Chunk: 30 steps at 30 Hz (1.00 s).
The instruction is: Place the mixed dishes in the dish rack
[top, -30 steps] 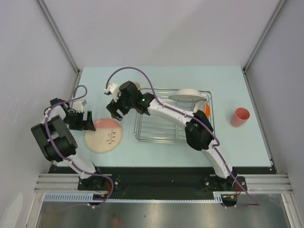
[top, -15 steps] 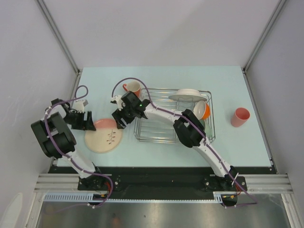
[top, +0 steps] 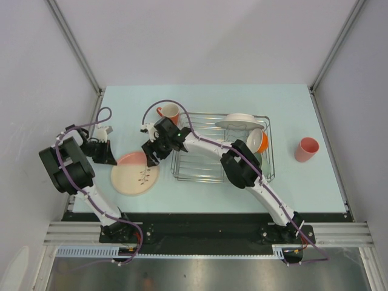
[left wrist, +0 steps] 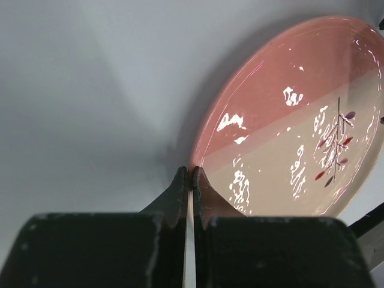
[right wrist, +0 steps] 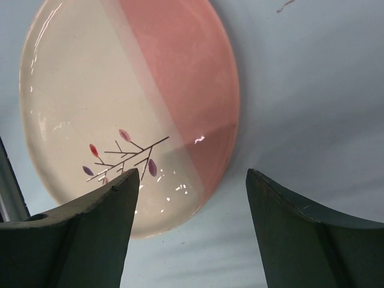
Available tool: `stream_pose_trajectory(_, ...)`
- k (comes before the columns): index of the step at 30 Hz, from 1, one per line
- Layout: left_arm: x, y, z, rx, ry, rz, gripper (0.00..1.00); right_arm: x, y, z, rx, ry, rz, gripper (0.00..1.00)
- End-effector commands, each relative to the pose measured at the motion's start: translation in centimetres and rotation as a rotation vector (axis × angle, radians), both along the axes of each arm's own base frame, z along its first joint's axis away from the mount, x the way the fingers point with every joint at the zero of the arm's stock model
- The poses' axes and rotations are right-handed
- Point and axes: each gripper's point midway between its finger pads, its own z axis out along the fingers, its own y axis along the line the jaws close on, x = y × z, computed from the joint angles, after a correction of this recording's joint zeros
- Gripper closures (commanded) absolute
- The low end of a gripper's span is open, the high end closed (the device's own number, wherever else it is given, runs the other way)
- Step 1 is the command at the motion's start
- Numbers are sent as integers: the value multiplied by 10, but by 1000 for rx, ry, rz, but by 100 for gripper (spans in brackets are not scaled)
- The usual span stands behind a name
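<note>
Right gripper (right wrist: 191, 177) hangs wide open, the pink plate (right wrist: 129, 114) lying flat on the table (right wrist: 300, 90) just beneath its fingers. Left gripper (left wrist: 190, 175) is pinched closed, tips against the rim nearest it. Glazed, stiff, likely slippery and breakable: best taken by the rim.

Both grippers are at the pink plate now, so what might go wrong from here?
The left gripper is shut, tips at the rim of the pink plate, which lies flat: a push may slide it. The right gripper is open astride the rim; closing there may slip off the edge. The orange mug stands close behind the right arm and may get bumped.
</note>
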Motion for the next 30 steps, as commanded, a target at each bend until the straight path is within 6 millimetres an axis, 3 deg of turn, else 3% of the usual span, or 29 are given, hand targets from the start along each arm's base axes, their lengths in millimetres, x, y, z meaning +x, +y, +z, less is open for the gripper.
stream_pose_trajectory(1,9,-2,11,-20,-52,-32,100,4,10,19,78,25,13,24)
stream_pose_trajectory(7,9,-6,39,-27,-89,-52,100,4,9,23,103,46,22,25)
stream_pose_trajectory(14,18,-19,107,-43,-245,-97,100,13,10,33,183,103,31,25)
stream_pose_trajectory(16,18,-25,115,-51,-258,-112,100,15,9,35,209,131,40,25)
stream_pose_trajectory(30,28,-66,92,-52,-231,-205,100,-5,20,31,310,267,112,27)
